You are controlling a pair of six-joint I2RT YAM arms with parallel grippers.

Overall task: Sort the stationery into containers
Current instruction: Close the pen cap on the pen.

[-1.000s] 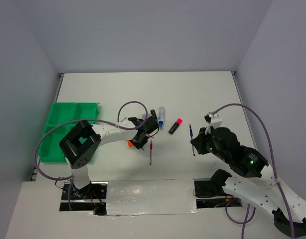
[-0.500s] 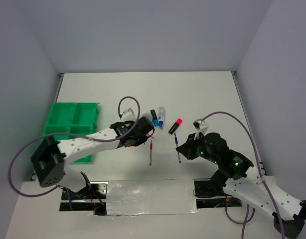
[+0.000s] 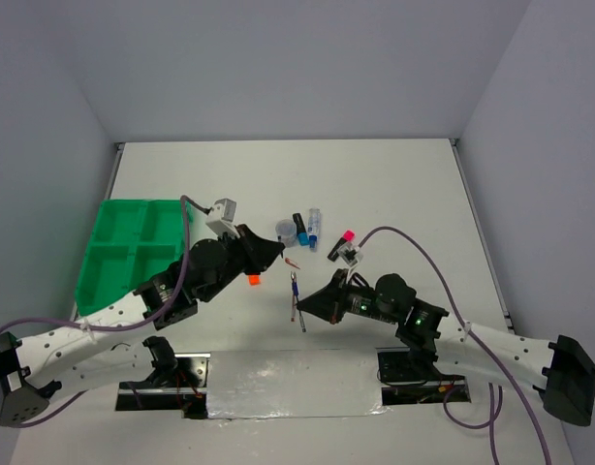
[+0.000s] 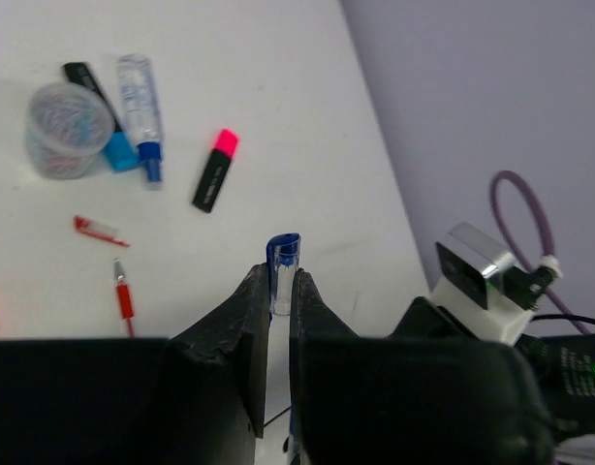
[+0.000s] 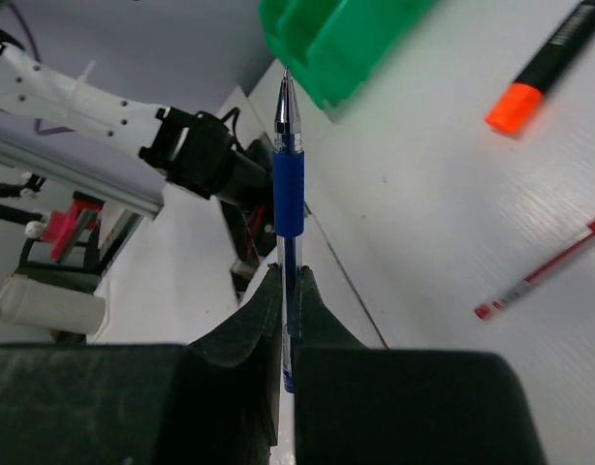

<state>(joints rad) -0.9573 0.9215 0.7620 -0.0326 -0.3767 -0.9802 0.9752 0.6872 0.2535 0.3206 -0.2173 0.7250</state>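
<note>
L gripper (image 4: pixel 280 283): jaws pinched nearly together on a small blue cap (image 4: pixel 284 254) with a clear lower part, held upright between the tips and off the table.
R gripper (image 5: pixel 288 276): jaws clenched on a blue pen (image 5: pixel 289 189), tip pointing away from the wrist cam. The pen is in the air at mid-table near the front edge.

Tray (image 3: pixel 123 223) sits at the table's left edge, green, w/ 4 compartments. The floors in view are bare green – the near-right one is partly behind the L arm. Both grippers are well apart from it.
Clear cup (image 4: pixel 60 126) stands mid-table w/ small coloured bits inside, too blurred to name.

View differences:
- Top cam shows the whole layout, tray included. The L jaws and the cap are too small to read there.
- L wrist cam shows the loose items: black marker (image 4: pixel 84 82) w/ cyan cap touching the cup, clear tube w/ blue cap (image 4: pixel 142 92) just beside it, and pink highlighter (image 4: pixel 215 170) to the right. A red cap (image 4: pixel 99 230) and red pen (image 4: pixel 123 291) lie nearer. No tray in this view.
- R wrist cam shows a tray corner beyond the pen tip, an orange highlighter (image 5: pixel 535 73) and the red pen on the table – cup, marker and tube out of frame.
</note>
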